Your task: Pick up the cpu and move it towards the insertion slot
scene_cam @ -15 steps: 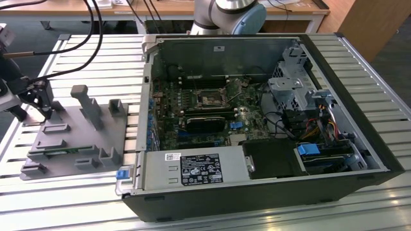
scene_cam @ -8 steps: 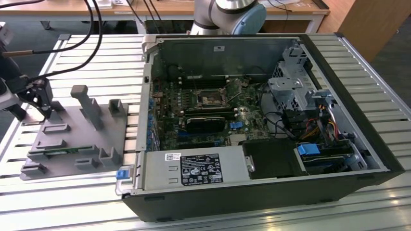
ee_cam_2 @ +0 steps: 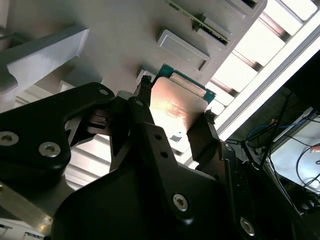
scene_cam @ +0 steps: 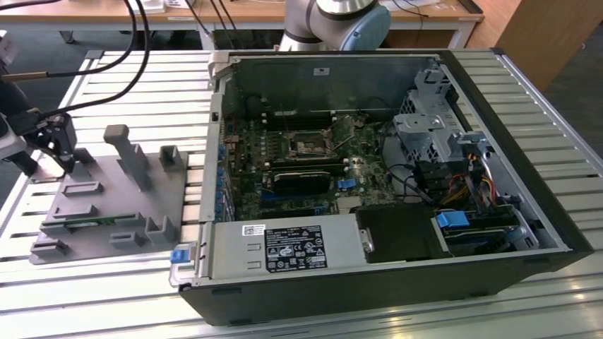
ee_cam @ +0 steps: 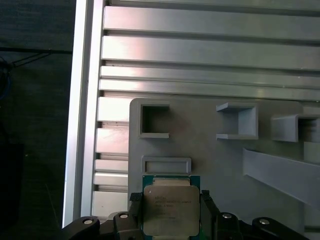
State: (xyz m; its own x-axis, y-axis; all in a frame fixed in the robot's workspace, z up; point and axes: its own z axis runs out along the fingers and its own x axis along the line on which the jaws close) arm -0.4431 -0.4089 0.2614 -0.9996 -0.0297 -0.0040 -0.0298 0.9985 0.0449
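The cpu [ee_cam: 170,212] is a small square chip with a silvery top and a thin green-tan rim. It sits between my gripper's [ee_cam: 170,200] two black fingers [ee_cam: 134,210], which press on its opposite edges just over the grey plastic tray [ee_cam: 210,160]. The second wrist view shows the same grip: the cpu [ee_cam_2: 175,107] is held by the gripper [ee_cam_2: 176,102]. In the exterior view my gripper [scene_cam: 64,168] hangs over the tray's [scene_cam: 104,212] far corner at that view's left. The insertion slot [scene_cam: 309,146] lies on the green board inside the open computer case [scene_cam: 527,212], well to the gripper's right.
The tray carries upright grey posts [scene_cam: 127,155] and a green memory stick [scene_cam: 90,224]. Black cables [scene_cam: 113,49] hang above the slatted aluminium table [scene_cam: 123,85]. Inside the case are a black card [scene_cam: 301,180], drive cages [scene_cam: 428,131] and a power supply [scene_cam: 282,247].
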